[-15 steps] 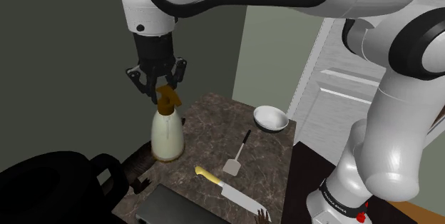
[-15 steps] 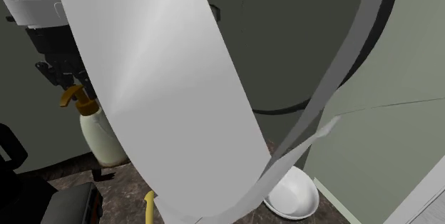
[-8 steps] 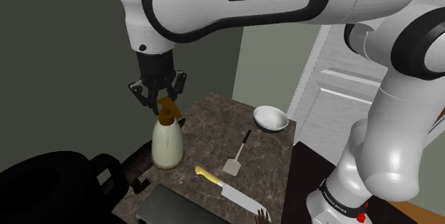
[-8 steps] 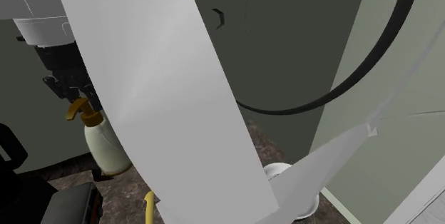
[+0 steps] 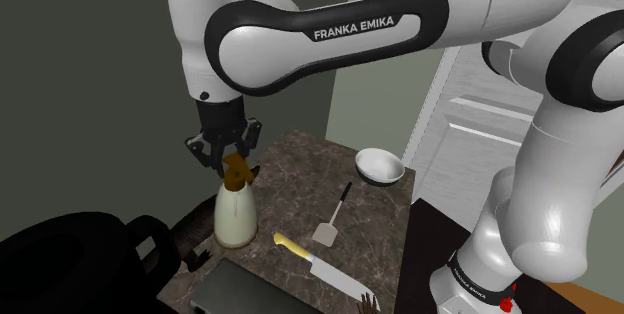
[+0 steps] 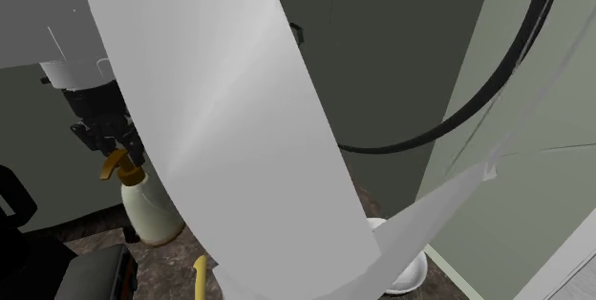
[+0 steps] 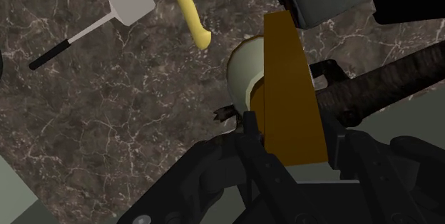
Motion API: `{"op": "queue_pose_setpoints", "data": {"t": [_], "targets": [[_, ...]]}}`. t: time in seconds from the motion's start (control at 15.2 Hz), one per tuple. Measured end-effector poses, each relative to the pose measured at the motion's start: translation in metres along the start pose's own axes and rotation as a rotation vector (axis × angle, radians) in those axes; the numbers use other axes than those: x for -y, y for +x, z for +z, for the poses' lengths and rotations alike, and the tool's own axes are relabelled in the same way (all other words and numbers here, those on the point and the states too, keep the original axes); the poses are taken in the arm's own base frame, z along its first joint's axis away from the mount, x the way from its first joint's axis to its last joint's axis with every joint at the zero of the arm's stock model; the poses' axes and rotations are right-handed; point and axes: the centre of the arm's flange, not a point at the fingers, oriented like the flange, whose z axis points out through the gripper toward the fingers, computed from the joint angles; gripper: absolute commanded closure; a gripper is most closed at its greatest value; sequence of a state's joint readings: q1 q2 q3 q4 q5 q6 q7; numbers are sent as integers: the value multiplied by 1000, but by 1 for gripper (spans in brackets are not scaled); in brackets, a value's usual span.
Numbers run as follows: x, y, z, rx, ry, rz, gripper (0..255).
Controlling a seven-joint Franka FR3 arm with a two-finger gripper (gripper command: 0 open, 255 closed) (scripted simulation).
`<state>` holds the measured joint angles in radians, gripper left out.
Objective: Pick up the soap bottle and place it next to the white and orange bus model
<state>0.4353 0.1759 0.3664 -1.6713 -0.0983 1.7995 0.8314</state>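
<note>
Jaws: spread, not clenched; my gripper (image 5: 233,162) straddles the brown pump head of the soap bottle (image 5: 234,217), one finger on each side.

Shoulder view, bottle: a cream body standing upright on the dark marbled counter (image 5: 300,187), toward the shoulder view's left.
Shoulder view, spatula: the grey spatula (image 5: 332,224) lies to the bottle's right, its black handle pointing toward the far side.
Shoulder view, knife: the yellow-handled knife (image 5: 315,262) lies nearer than the spatula, its handle end close to the bottle.
Shoulder view, bowl: the white bowl (image 5: 380,166) sits at the counter's far right.

Second exterior view, arm: my white arm (image 6: 210,107) crosses the foreground.
Second exterior view, bottle: my gripper (image 6: 115,145) hangs at the left, down over the pump of the soap bottle (image 6: 153,212).
Second exterior view, bowl: the rim of the bowl (image 6: 406,271) shows at the lower right.

Wrist view, grasp: my gripper (image 7: 292,133) has the pump of the soap bottle (image 7: 282,80) between its fingers (image 7: 249,126); I cannot tell whether the pads touch it.
Wrist view, tools: the spatula (image 7: 107,16) and knife (image 7: 189,12) lie on the counter (image 7: 121,115) beyond the bottle.
</note>
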Motion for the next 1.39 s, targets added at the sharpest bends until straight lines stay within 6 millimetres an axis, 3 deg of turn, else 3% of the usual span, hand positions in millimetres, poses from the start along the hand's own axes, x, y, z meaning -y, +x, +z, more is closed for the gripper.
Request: {"op": "queue_pose_setpoints", "data": {"t": [0.73,1.19,1.25,1.39], "targets": [[2,-1,57,0,0,0,255],[3,-2,63,0,0,0,255],[3,-2,63,0,0,0,0],[3,-2,63,-1,1,0,0]]}}
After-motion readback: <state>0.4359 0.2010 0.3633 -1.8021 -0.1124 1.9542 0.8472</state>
